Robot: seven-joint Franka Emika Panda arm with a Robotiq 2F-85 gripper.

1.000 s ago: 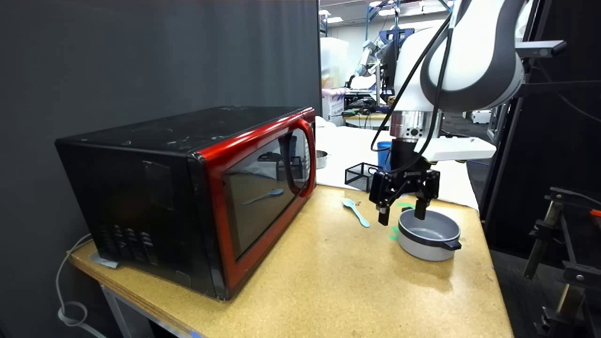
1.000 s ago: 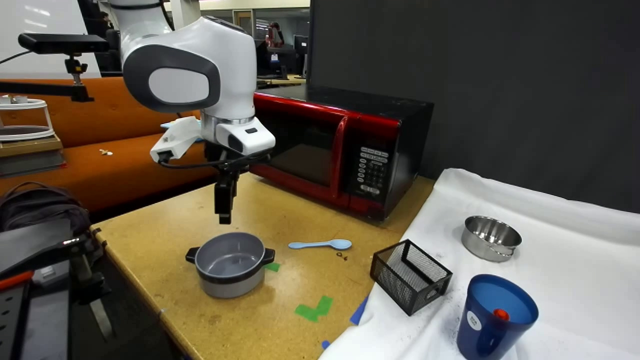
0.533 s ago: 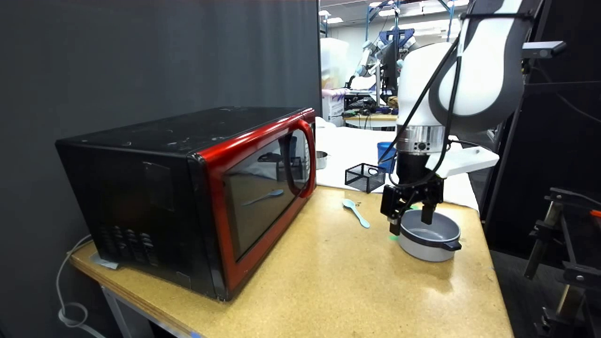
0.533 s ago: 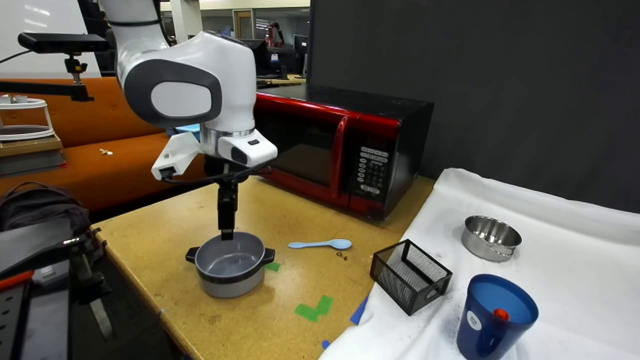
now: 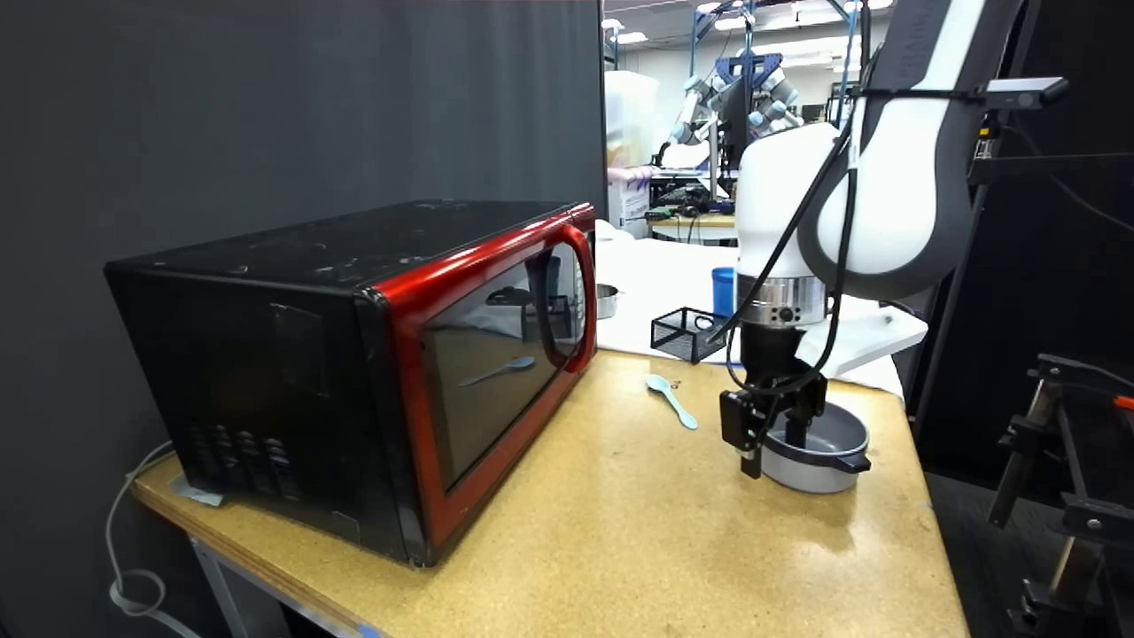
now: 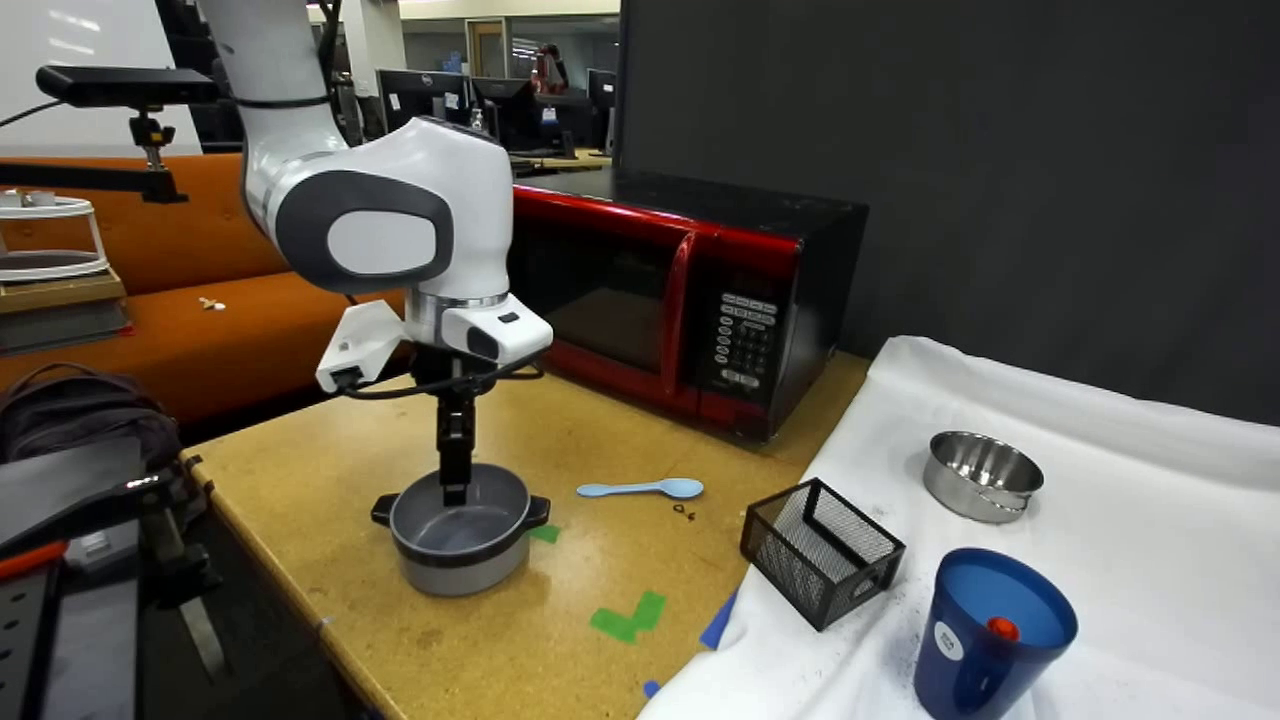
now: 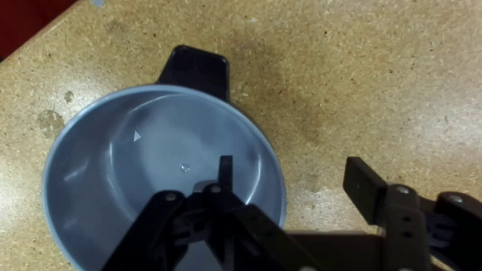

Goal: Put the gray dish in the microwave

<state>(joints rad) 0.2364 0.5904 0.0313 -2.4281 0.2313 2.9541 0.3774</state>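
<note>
Gray dish [image 6: 461, 540] is resting on the bench [image 5: 620, 532].
Jaws, well parted, are straddling its rim, gripping nothing.

The white arm [image 6: 475, 200] has gray trim [image 6: 303, 232], a silver collar [image 5: 780, 303], black cables [image 5: 843, 257] and a black claw [image 7: 290, 174].

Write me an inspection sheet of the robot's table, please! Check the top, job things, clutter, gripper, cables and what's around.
Surface: brown tabletop with green tape and stains.
Job's things: gray dish upright on the tabletop; microwave, door shut.
Clutter: light-blue spoon on the tabletop; blue cup and metal bowl on white cloth, mesh basket at its edge.
Gripper: open, one finger inside the gray dish, one outside.
Cables: black cable along the arm; white cable hanging beside the tabletop.
Surroundings: orange couch, dark panels.
</note>
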